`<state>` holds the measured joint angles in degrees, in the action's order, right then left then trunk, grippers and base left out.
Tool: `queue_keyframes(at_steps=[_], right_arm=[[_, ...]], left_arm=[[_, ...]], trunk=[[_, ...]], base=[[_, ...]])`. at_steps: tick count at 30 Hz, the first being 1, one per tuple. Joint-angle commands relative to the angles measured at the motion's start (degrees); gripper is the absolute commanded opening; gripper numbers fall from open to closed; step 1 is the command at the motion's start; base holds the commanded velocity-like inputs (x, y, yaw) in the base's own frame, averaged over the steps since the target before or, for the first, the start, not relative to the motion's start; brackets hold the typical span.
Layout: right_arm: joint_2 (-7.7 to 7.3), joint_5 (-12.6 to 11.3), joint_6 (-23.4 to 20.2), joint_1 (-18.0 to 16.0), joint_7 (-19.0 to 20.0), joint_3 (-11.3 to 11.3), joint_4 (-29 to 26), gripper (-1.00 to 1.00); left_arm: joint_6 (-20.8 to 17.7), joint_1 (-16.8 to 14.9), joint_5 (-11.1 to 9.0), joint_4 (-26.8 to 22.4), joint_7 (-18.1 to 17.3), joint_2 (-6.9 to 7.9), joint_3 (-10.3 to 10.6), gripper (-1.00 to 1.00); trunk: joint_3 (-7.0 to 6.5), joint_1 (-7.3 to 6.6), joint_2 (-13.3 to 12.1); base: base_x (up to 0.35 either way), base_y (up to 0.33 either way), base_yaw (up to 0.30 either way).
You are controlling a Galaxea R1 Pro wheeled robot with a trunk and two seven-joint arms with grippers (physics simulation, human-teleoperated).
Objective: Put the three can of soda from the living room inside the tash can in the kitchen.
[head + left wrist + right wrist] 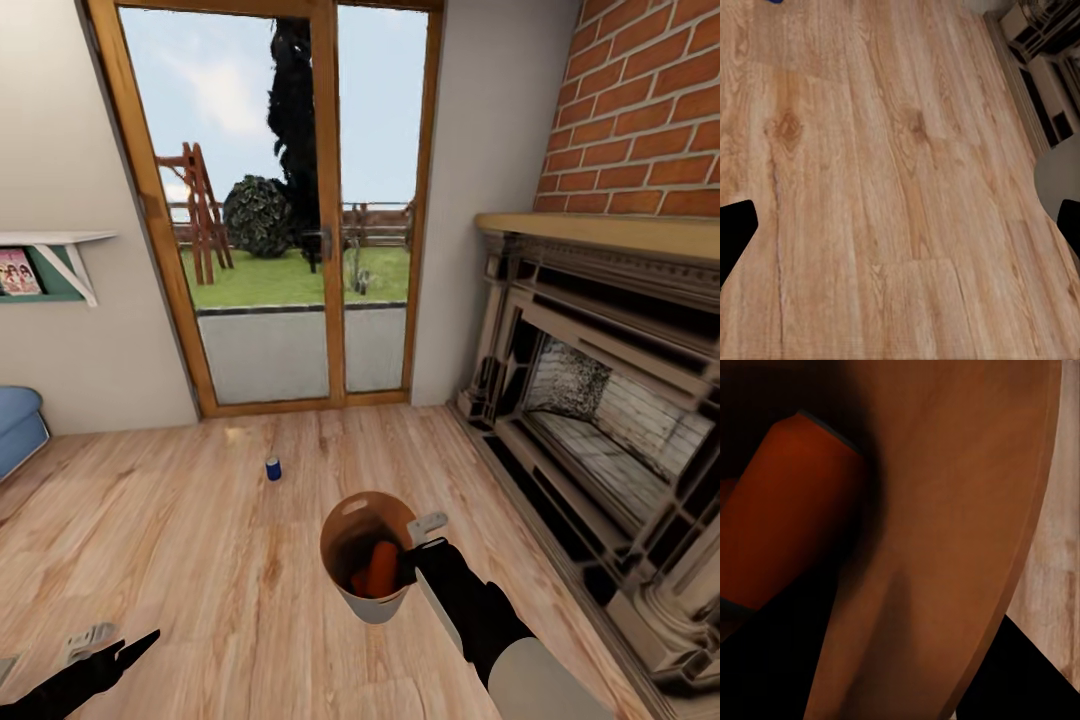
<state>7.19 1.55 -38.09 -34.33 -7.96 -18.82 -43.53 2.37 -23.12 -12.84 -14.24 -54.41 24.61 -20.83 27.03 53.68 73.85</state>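
Note:
A dark blue can of soda [273, 468] stands upright on the wood floor, in front of the glass doors. The tash can [376, 606] hangs above the floor nearer to me, tilted so its brown inside shows. My right gripper [423, 540] is shut on its rim. An orange can of soda [381, 567] lies inside, with more orange beside it. The right wrist view looks into the bin's brown wall [945, 510] at the orange can [787, 510]. My left gripper [115, 642] hovers low at the left, open and empty [904, 225] over bare planks.
A brick fireplace [600, 400] with a carved surround runs along the right side. Wood-framed glass doors [270, 250] close off the far wall. A blue sofa [18, 425] and a wall shelf [50, 260] are at the left. Open plank floor lies around the blue can.

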Motion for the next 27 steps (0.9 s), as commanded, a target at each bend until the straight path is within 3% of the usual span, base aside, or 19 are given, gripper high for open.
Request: queue_keyframes(at_steps=[1,11,22,24,25,27], right_arm=[[0.01,0.0,0.0,0.0,0.1,0.0,-0.1,-1.0],[0.01,0.0,-1.6,0.0,0.1,0.1,-2.9,-1.0],[-0.11,-0.1,-11.4,0.0,0.2,0.4,-12.2,-1.0],[-0.17,-0.1,-15.2,0.0,0.2,0.6,-15.6,-1.0],[-0.22,-0.1,-18.0,0.0,0.3,0.7,-20.2,-1.0],[-0.24,-0.1,-18.7,0.0,0.3,0.8,-21.6,-1.0]], left_arm=[[0.0,0.0,0.0,0.0,0.0,0.0,0.0,1.0],[0.0,0.0,0.0,0.0,0.0,0.0,0.0,1.0],[0.0,0.0,0.0,0.0,0.0,-0.04,0.0,1.0],[0.0,0.0,0.0,0.0,0.0,-0.07,0.0,1.0],[0.0,0.0,0.0,0.0,0.0,-0.08,0.0,1.0],[0.0,0.0,0.0,0.0,0.0,-0.09,0.1,1.0]], trunk=[[-0.01,0.0,0.0],[-0.01,0.0,0.0],[-0.01,0.0,0.0],[-0.01,0.0,0.0],[-0.01,0.0,0.0],[-0.01,0.0,0.0]], base=[[0.348,0.0,0.0],[0.348,0.0,0.0],[0.348,0.0,0.0],[0.348,0.0,0.0],[0.348,0.0,0.0],[0.348,0.0,0.0]])
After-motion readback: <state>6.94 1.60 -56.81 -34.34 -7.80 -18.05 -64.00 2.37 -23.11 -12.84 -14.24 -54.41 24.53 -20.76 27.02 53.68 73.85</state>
